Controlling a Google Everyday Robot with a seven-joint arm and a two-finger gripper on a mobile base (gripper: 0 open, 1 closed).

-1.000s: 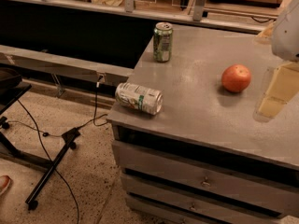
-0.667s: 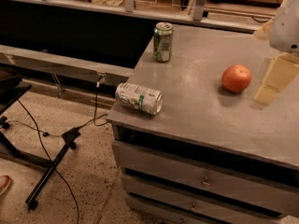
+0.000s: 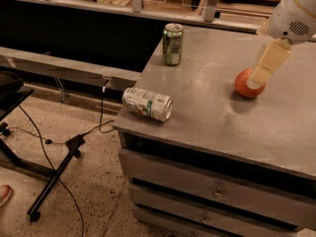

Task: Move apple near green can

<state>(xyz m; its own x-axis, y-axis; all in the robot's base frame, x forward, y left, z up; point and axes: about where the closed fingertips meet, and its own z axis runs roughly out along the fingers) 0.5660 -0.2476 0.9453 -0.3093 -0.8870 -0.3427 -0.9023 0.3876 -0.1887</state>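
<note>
The apple [image 3: 243, 87], round and orange-red, sits on the grey table top [image 3: 212, 112] at the right. The green can [image 3: 173, 44] stands upright near the table's far left corner, well to the left of the apple. My gripper [image 3: 257, 79] comes down from the white arm at the upper right and reaches the apple's top right side, covering part of it. I cannot tell whether it touches the apple.
A mostly white-silver can [image 3: 147, 103] lies on its side at the table's front left edge. Drawers [image 3: 212, 194] are below the top. A black stand and cables [image 3: 54, 167] lie on the speckled floor at the left. A shelf runs behind the table.
My gripper has moved left and back from beside the apple to over its top right side. The apple and both cans have stayed in place.
</note>
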